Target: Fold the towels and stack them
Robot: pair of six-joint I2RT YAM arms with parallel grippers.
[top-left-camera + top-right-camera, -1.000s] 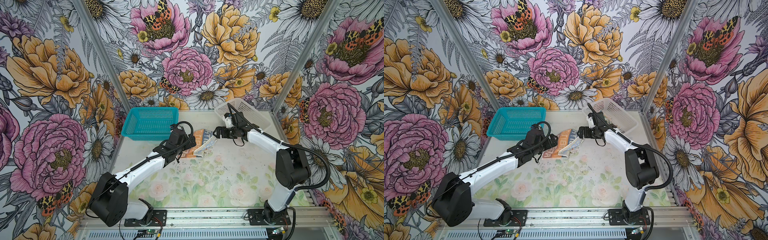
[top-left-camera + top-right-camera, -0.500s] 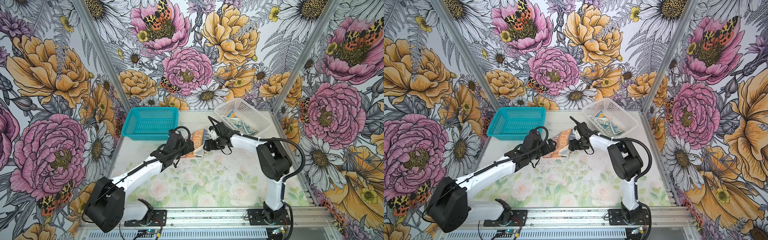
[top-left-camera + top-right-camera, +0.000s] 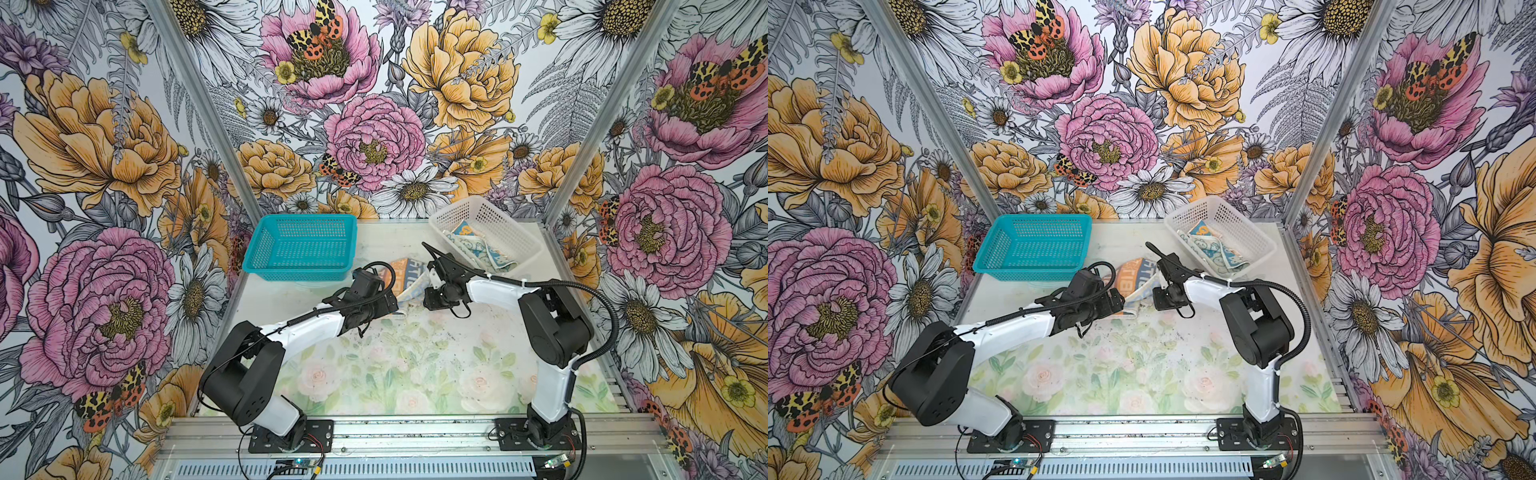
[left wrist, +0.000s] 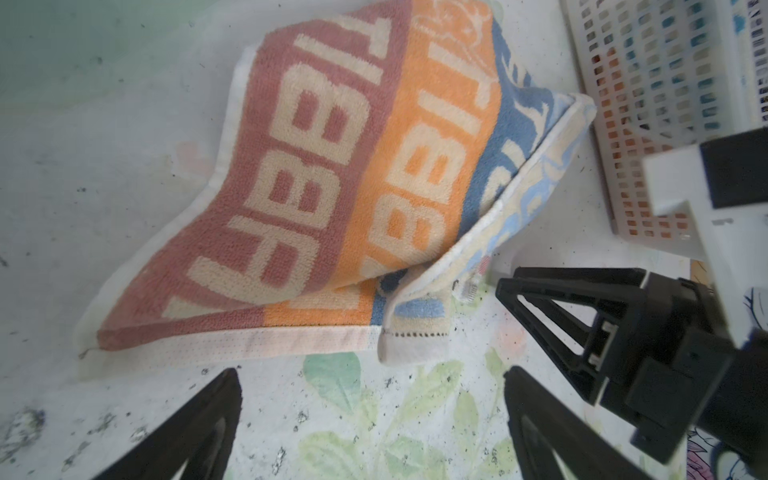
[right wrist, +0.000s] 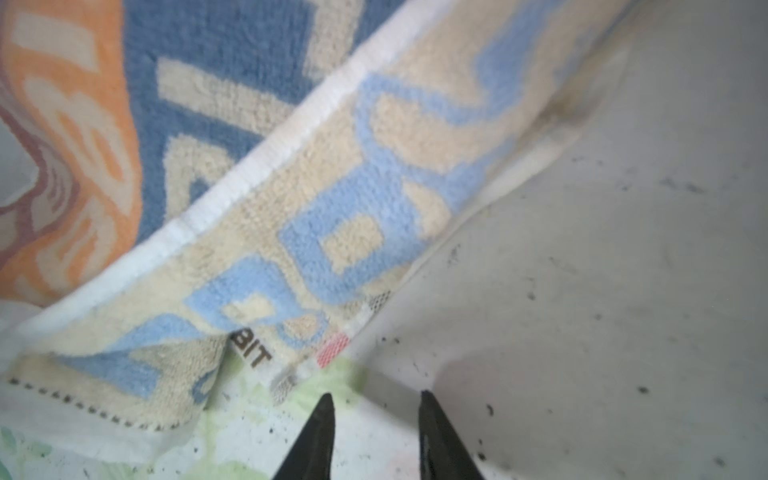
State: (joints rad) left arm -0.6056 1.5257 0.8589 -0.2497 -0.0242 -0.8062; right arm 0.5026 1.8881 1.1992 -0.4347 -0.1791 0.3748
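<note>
Left fingers (image 4: 216,403) gape wide, right fingers (image 5: 316,449) narrowly, both empty; white basket (image 3: 507,226) holds 2 crumpled towels (image 3: 478,249).

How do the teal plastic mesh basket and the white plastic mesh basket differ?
Colour: the teal plastic basket is bright turquoise, the white plastic basket pale. Contents: the teal one shows nothing inside; the white one holds crumpled printed cloths. Pose: the teal one sits square to the view; the white one is turned at an angle. Both are rectangular, perforated and open-topped.

Loose towel (image 3: 409,282) on table (image 3: 415,374) btwn lt basket (image 3: 299,272) & rt basket (image 3: 490,216); other towels (image 3: 473,247) in rt basket
</note>
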